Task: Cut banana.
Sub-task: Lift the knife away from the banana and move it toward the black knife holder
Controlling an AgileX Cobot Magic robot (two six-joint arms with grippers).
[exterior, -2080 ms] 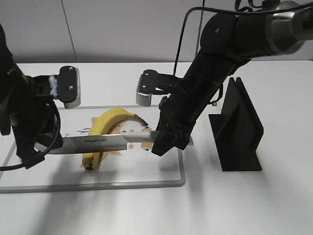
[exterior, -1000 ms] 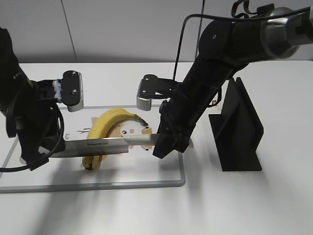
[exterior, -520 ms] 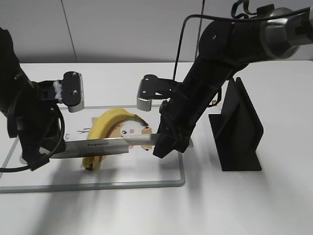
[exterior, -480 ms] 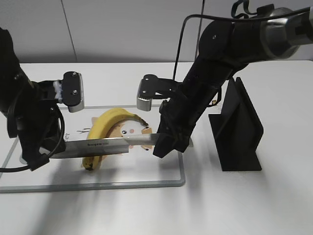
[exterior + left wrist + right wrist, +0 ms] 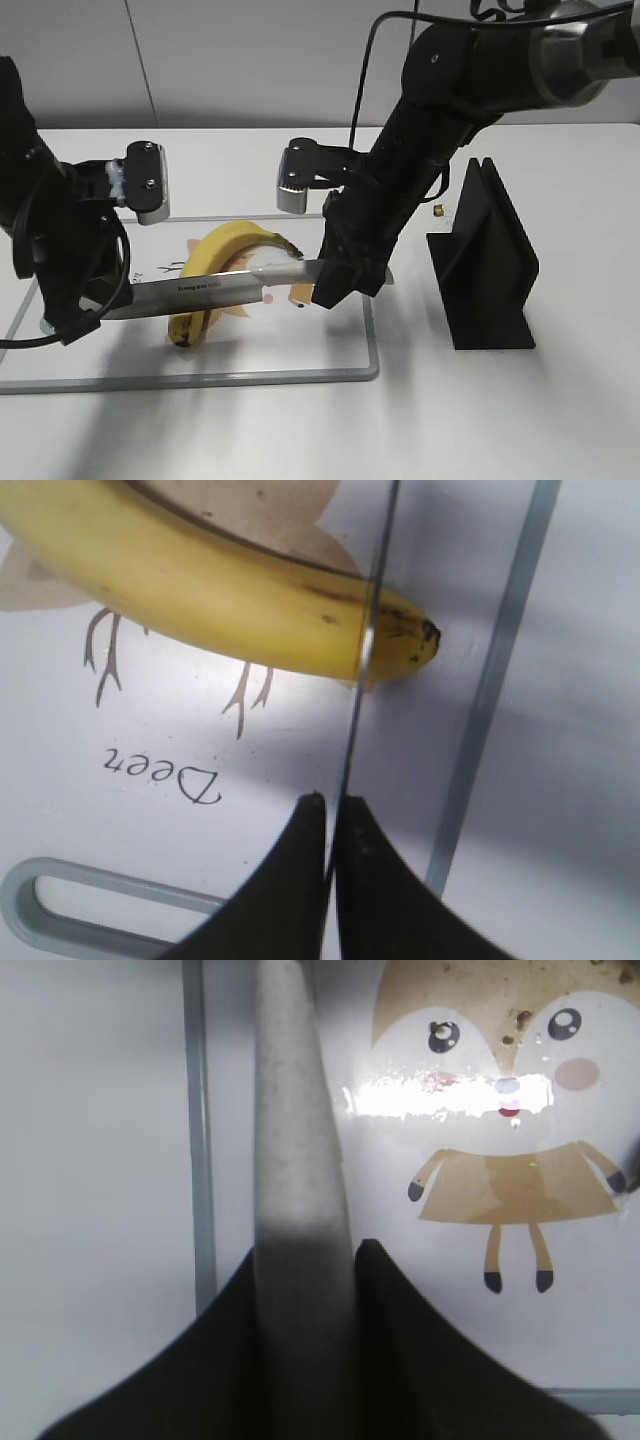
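— Where does the banana (image 5: 210, 270) sit?

— On the cutting board (image 5: 280, 365), around its middle, curving from the far side to the near side. The knife (image 5: 215, 291) lies across it, near the banana's front end.

— Who has the knife?

— The right gripper (image 5: 335, 280) holds the handle on the right; the left gripper (image 5: 329, 832) pinches the blade's tip on the left, just in front of the banana in the left wrist view.

— Anything else?

— A knife stand (image 5: 490, 260) is on the table (image 5: 480, 420), right of the board and apart from it.
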